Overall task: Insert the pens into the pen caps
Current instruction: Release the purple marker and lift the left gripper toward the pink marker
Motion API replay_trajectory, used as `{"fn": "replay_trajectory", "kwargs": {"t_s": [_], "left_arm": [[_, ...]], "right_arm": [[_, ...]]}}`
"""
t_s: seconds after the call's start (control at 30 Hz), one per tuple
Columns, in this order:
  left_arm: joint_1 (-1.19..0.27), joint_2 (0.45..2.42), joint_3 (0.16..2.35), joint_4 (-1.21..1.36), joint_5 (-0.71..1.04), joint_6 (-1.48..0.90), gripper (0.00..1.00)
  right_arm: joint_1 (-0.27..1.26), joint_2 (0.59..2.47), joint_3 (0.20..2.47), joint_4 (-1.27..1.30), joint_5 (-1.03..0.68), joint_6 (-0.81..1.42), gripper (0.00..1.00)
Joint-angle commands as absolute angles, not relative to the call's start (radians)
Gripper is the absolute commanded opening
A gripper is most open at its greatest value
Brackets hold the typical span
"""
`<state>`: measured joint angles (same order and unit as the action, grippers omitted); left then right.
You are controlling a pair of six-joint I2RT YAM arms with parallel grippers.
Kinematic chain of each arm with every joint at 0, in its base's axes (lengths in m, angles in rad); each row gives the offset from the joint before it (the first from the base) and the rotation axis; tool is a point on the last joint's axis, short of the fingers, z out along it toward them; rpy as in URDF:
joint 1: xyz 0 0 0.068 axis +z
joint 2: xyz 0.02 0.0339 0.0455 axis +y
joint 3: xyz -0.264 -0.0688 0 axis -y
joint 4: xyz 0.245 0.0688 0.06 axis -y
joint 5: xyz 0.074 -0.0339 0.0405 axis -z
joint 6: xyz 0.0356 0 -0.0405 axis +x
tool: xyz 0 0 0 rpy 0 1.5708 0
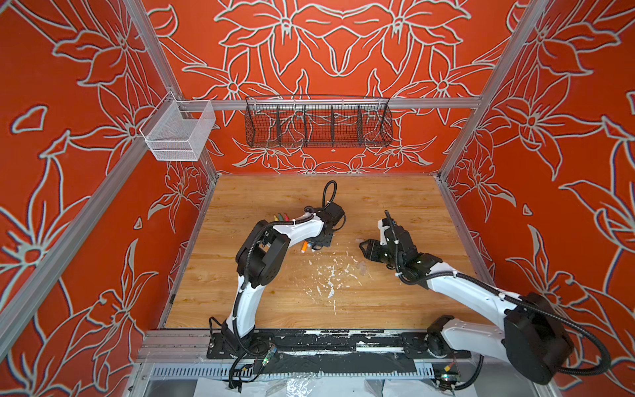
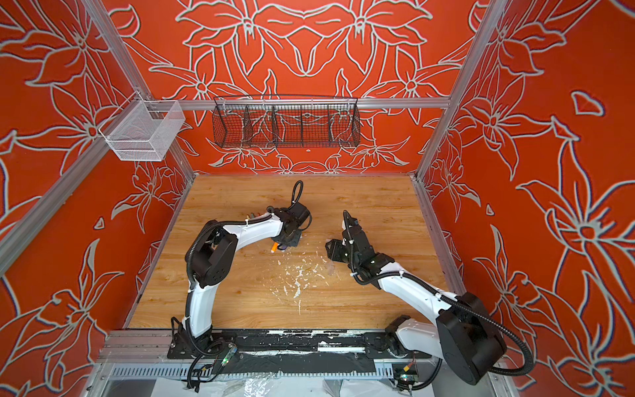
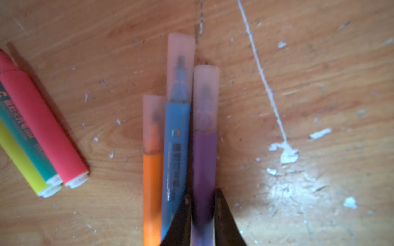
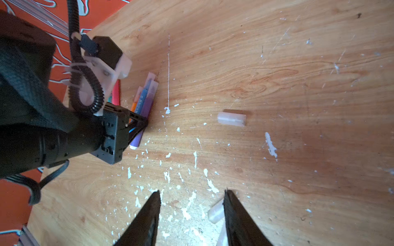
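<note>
Risk, right side: clear cap (image 4: 215, 213) on its side, on the table well below raised fingers of right gripper (image 4: 192, 191), off centre; likely to roll or flick away on closing. Jaws apart, nothing held. Easy to lose among white paint flecks (image 4: 211, 186).

Risk, left side: left gripper (image 3: 203, 191) clamped on purple pen (image 3: 204, 159) near tail, cap already on; blue pen (image 3: 175, 149) touching alongside, apt to drag on lift. Orange pen (image 3: 152, 181) just beyond blue. Pink-red pen (image 3: 44, 127), uncapped, well apart from purple pen, orange's side. Second cap (image 4: 231, 119) well apart from purple pen, opposite side.
</note>
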<state>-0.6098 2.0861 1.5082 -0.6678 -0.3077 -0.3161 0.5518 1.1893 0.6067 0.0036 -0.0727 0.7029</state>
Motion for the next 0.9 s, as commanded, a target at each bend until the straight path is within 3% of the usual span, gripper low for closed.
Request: {"fn": "replay_trajectory", "kwargs": {"t_s": [0.0, 0.27, 0.4, 0.53, 0.8, 0.87], "left_arm": [[-0.609, 1.993, 1.468, -0.642, -0.345, -0.340, 0.20], [-0.609, 1.762, 1.262, -0.473, -0.506, -0.404, 0.25], [-0.609, 1.686, 1.242, -0.511, -0.665, -0.556, 0.37], [-0.609, 1.633, 1.293, -0.619, -0.747, -0.718, 0.39], [-0.608, 1.478, 1.192, -0.535, -0.846, -0.637, 0.42], [-0.589, 1.469, 1.175, -0.499, -0.737, -0.567, 0.51]], "right_arm": [[0.546, 1.163, 0.623, 0.000, -0.084, 0.709, 0.52], [0.546, 1.120, 0.609, 0.000, -0.085, 0.705, 0.54], [0.547, 1.114, 0.608, 0.000, -0.078, 0.703, 0.54], [0.546, 1.112, 0.609, -0.002, -0.085, 0.705, 0.54], [0.546, 1.121, 0.608, 0.007, -0.101, 0.713, 0.54], [0.546, 1.123, 0.607, 0.008, -0.102, 0.713, 0.54]]}}
